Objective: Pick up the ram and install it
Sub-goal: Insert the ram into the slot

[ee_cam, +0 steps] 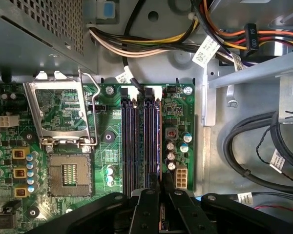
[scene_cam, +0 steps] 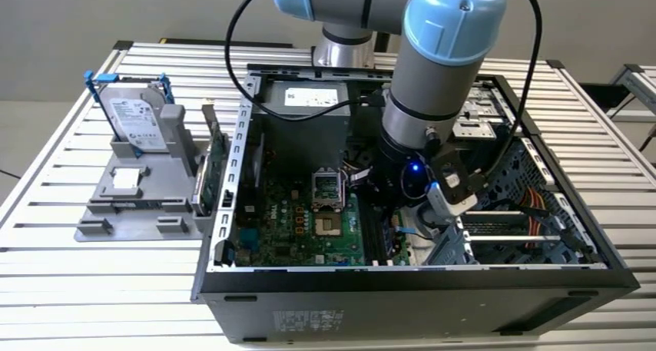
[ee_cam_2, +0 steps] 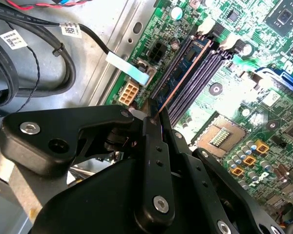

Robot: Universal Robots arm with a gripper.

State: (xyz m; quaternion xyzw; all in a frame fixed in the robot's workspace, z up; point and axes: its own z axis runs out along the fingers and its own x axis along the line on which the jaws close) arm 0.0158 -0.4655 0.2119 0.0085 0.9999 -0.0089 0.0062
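Pinched edgewise in the closed black end effector point(ee_cam_2: 154, 114), the thin, dark blue ram stick point(ee_cam_2: 183, 73), judged light, stiff and fragile, is held over the black motherboard slots point(ee_cam: 139, 141).

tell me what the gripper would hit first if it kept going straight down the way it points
Most likely the motherboard's memory slots: the gripper is shut on the ram, whose lower edge sits at or in a slot. How deeply it is seated is unclear.

One ram point(ee_cam_2: 183, 73), one hard drive point(scene_cam: 137, 117)
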